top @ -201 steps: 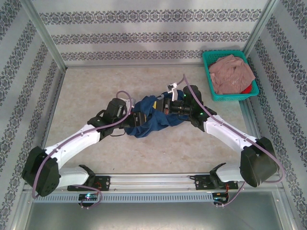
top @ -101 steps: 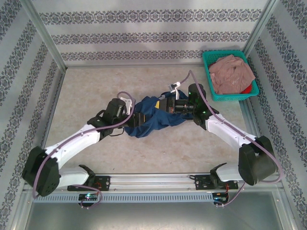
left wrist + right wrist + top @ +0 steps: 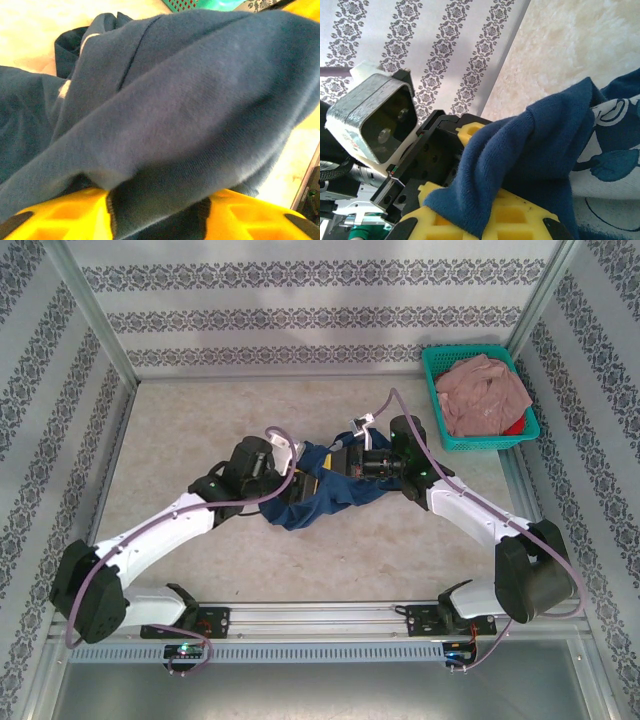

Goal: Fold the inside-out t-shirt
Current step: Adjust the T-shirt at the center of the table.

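Roughly mid-worktop [image 3: 190, 420], the navy t-shirt [image 3: 325, 502] lies bunched, its long axis running left to right between the two claws; collar and hem cannot be told apart. The right claw [image 3: 340, 462] is pressed together on a fold of it. At the left claw [image 3: 157, 222], cloth fills the gap between the yellow fingers; whether they pinch it I cannot tell

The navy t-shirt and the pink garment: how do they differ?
The navy t-shirt is dark blue; the pink garment is dusty pink. The navy t-shirt lies bunched on the table; the pink garment fills the green basket. The right gripper pinches the navy t-shirt; no gripper touches the pink garment. Both are crumpled cloth.
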{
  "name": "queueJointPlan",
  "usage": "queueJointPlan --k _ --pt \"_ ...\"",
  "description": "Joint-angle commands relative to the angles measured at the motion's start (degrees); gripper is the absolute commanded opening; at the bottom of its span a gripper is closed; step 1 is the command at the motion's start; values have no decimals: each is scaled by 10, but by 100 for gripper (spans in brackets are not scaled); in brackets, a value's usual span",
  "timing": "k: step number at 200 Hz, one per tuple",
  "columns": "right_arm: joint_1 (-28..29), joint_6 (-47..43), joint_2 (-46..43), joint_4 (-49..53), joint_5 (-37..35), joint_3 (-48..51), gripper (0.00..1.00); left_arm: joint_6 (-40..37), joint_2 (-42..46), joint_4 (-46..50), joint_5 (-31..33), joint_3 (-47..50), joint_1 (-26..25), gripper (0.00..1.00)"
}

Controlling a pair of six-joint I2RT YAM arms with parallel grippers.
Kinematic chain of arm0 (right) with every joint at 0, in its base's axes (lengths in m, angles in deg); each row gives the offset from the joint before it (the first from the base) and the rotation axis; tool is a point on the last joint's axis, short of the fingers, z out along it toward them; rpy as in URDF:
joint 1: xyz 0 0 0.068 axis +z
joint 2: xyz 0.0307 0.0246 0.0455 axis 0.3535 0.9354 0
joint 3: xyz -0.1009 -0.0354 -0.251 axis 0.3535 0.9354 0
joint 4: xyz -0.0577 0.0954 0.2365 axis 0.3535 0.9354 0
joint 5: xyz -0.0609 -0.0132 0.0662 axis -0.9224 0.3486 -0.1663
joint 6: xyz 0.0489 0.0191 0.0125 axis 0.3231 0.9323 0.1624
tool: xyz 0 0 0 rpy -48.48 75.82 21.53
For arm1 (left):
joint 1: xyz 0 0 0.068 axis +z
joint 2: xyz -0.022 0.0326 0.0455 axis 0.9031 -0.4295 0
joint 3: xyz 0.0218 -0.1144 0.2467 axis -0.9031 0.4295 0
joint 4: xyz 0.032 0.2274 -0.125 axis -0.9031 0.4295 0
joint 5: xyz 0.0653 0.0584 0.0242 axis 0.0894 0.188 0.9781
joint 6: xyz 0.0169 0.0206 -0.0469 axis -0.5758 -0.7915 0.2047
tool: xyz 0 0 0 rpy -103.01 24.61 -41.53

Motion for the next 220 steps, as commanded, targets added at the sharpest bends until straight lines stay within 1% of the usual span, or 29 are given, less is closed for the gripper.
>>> queueJointPlan --k 1,13,24,31,41,51,68,82,92,108,127,140,147,157,179,198,220 --pt "-2 -27 -9 10 19 -15 0 -18 -18 -27 -19 -27 -5 35" --pt "-7 -48 -14 36 18 -18 0 -10 -27 -30 -35 -35 -3 21" --pt "-13 -81 -20 70 12 -22 0 2 -27 -31 -59 -40 4 6" --pt "-17 -113 -27 103 1 -26 0 14 -22 -29 -78 -41 12 0" --pt "-18 -176 -37 175 -30 -43 0 37 -11 -30 -113 -42 25 0" --pt "-15 -235 -44 235 -67 -59 0 68 1 -34 -163 -43 39 0" --pt "-8 -293 -47 291 -117 -83 0 126 15 -39 -236 -49 64 0" --pt "-3 -317 -48 322 -175 -100 7 173 21 -38 -287 -55 85 0" --pt "5 -327 -49 355 -252 -116 13 205 23 -47 -316 -52 100 0" --pt "25 -351 -55 396 -343 -136 24 234 24 -57 -333 -48 115 0" --pt "69 -390 -89 407 -438 -132 31 233 22 -57 -333 -47 120 0" --pt "104 -426 -124 398 -479 -115 33 233 20 -60 -334 -47 121 0" --pt "121 -442 -144 390 -485 -102 33 231 18 -60 -334 -48 121 0" --pt "142 -464 -170 371 -474 -80 33 228 16 -57 -332 -49 121 0" --pt "169 -463 -193 337 -406 -45 31 222 10 -48 -330 -54 122 0" --pt "175 -436 -178 314 -374 -33 27 221 10 -45 -326 -54 122 0" --pt "175 -411 -132 294 -339 -43 25 217 10 -39 -321 -53 121 0"
